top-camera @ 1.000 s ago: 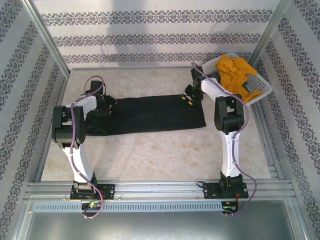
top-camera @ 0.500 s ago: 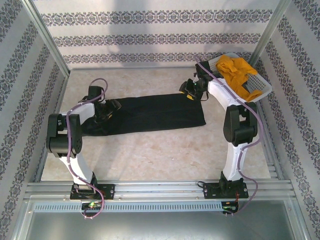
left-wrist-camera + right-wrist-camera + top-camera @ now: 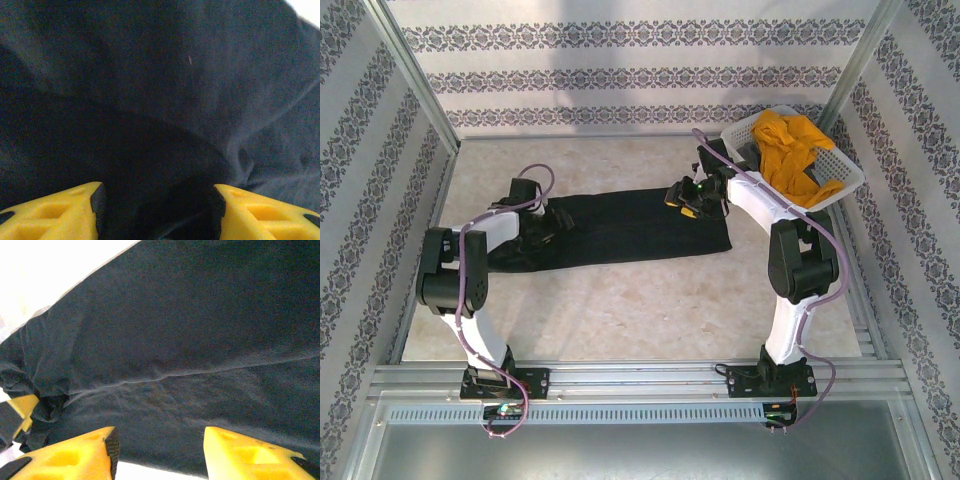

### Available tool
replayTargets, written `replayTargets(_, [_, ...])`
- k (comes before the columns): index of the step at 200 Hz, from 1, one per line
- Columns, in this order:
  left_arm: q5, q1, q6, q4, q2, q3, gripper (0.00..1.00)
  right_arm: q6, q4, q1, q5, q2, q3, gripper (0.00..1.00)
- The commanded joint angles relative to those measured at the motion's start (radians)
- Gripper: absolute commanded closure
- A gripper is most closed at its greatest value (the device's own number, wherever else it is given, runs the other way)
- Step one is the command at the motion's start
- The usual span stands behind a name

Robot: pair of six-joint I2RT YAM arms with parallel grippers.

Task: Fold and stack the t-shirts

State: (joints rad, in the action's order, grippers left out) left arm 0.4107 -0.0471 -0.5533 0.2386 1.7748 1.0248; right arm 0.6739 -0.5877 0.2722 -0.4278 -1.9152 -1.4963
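The black t-shirt (image 3: 630, 225) lies folded into a long strip across the middle of the table. My left gripper (image 3: 548, 220) sits low over its bunched left end. In the left wrist view its yellow fingers (image 3: 75, 210) stand apart, and between them the left gripper (image 3: 157, 200) has only dark cloth (image 3: 175, 75) beneath. My right gripper (image 3: 685, 197) hovers over the strip's far right part. It is open (image 3: 159, 440) above the black cloth (image 3: 190, 330), close to the cloth's edge. The mustard-yellow t-shirt (image 3: 788, 148) lies crumpled in the basket.
The white lattice basket (image 3: 848, 178) stands at the back right corner, beside the right arm. Patterned walls close off the left, back and right sides. Aluminium rails (image 3: 640, 375) run along the near edge. Bare table (image 3: 640, 310) lies in front of the black shirt.
The right gripper has come left and nearer, from the shirt's far edge onto the cloth. The left gripper has shifted slightly right along the shirt's left end, its elbow swinging.
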Motion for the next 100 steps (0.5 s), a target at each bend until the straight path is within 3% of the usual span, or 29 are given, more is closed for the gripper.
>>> replayTargets(1, [-0.013, -0.039, -0.009, 0.011, -0.067, -0.035, 0.42, 0.001, 0.020, 0.000, -0.009, 0.045, 0.009, 0.51])
replayTargets(71, [-0.067, -0.150, -0.084, 0.055, -0.158, -0.153, 0.43, 0.008, 0.043, 0.002, -0.020, 0.057, 0.055, 0.51])
replayTargets(100, [-0.186, -0.192, -0.093, 0.133, -0.216, -0.164, 0.41, 0.006, 0.048, 0.000, -0.026, 0.061, 0.070, 0.51])
